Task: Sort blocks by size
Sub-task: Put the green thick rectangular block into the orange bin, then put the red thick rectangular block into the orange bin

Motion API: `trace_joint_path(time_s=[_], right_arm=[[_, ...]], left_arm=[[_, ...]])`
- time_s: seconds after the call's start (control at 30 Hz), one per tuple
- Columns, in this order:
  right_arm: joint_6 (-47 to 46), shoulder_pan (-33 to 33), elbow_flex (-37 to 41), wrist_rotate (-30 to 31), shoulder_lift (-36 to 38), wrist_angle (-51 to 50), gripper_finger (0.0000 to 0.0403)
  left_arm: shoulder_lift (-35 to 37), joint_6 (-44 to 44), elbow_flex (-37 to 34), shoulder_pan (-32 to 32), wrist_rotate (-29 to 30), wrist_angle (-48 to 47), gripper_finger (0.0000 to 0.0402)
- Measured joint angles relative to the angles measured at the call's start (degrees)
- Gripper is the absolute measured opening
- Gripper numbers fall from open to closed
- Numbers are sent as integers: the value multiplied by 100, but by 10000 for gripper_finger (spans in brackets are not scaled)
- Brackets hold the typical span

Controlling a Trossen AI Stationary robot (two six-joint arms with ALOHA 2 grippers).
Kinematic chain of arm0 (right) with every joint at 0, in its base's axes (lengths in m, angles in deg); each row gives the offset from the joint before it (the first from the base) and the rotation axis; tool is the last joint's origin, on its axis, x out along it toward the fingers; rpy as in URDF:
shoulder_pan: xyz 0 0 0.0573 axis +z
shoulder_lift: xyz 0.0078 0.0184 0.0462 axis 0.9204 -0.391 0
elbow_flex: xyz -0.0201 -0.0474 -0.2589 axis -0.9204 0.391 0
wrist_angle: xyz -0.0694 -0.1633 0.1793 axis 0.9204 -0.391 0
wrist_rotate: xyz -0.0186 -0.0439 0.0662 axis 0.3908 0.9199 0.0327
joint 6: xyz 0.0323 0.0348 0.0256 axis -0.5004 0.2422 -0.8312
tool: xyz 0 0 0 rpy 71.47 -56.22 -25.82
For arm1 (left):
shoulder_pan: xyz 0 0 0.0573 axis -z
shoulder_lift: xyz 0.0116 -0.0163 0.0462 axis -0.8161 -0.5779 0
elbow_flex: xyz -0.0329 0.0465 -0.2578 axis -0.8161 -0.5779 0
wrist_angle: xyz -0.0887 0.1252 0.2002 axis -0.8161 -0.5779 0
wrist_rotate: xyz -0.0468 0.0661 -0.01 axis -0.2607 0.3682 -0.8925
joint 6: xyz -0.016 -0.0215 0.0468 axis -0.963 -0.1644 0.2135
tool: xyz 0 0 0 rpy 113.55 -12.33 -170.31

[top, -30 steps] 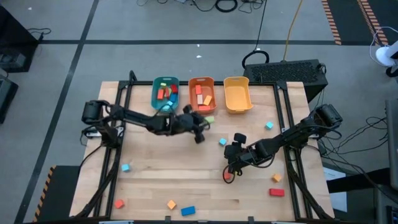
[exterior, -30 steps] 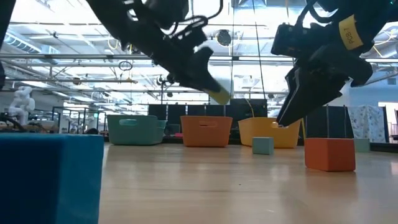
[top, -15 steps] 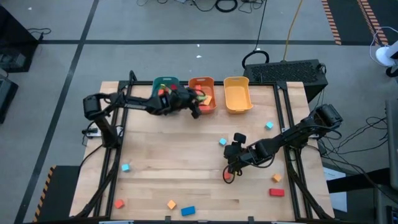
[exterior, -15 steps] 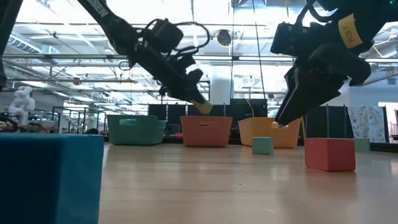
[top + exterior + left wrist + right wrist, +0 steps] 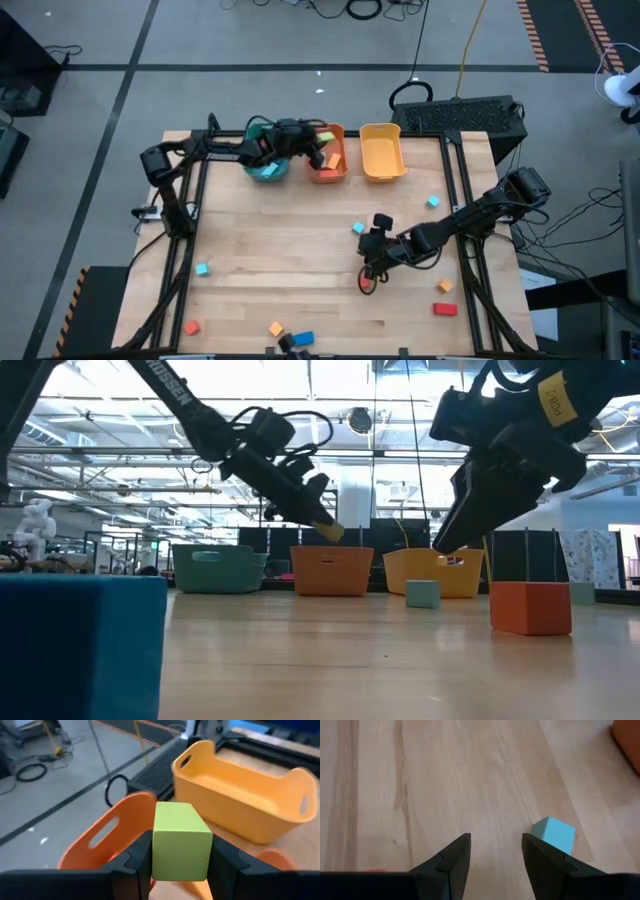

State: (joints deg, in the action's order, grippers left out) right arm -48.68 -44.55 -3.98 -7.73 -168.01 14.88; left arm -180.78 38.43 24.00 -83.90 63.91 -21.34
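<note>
Left gripper [image 5: 180, 865] clamps a green block [image 5: 181, 841] above the orange bin [image 5: 326, 155] at the table's far edge, ready to drop, while the right gripper [image 5: 493, 855] hangs mid-table, jaws parted and empty.

Three bins [image 5: 381, 152] in a row, teal, orange, yellow, nine loose blocks [image 5: 444, 309] scattered on the table [image 5: 280, 250], one green block [image 5: 181, 841] held aloft, two arms

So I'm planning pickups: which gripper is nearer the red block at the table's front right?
Right. The right gripper hangs mid-table, open, a short way left of the red block. The left gripper is far off over the orange bin, holding a green block.
</note>
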Motion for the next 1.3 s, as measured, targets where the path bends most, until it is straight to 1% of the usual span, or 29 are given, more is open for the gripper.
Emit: trace_joint_path(time_s=[0.23, 0.33, 0.53, 0.7, 0.9, 0.93, 1.1, 1.2, 1.3], right_arm=[[-14, -51, 0, -19, 0, -5, 164], [-66, -32, 0, -31, 0, -52, 164], [26, -42, 0, -23, 0, -42, 164], [46, -104, 0, -15, 0, -27, 164], [26, -104, 0, -23, 0, -17, 164], [26, -102, 0, -28, 0, -24, 164], [26, -102, 0, -35, 0, -35, 164], [26, -102, 0, -35, 0, -40, 164], [37, -103, 0, -33, 0, -38, 164]], left_arm=[[-514, 298, 1019, 38, -68, -1305, 137], [-664, 349, 1282, 20, -66, -1797, 137], [-788, 569, 1587, -89, -59, -2492, 137], [-1007, 605, 1981, -147, -53, -3100, 137], [-1286, 604, 2349, -154, -90, -3437, 137], [-1317, 598, 2373, -154, -112, -3484, 141], [-1375, 600, 2427, -154, -123, -3492, 187], [-1375, 597, 2427, -154, -125, -3513, 194], [-1341, 589, 2427, -154, -127, -3563, 191]])
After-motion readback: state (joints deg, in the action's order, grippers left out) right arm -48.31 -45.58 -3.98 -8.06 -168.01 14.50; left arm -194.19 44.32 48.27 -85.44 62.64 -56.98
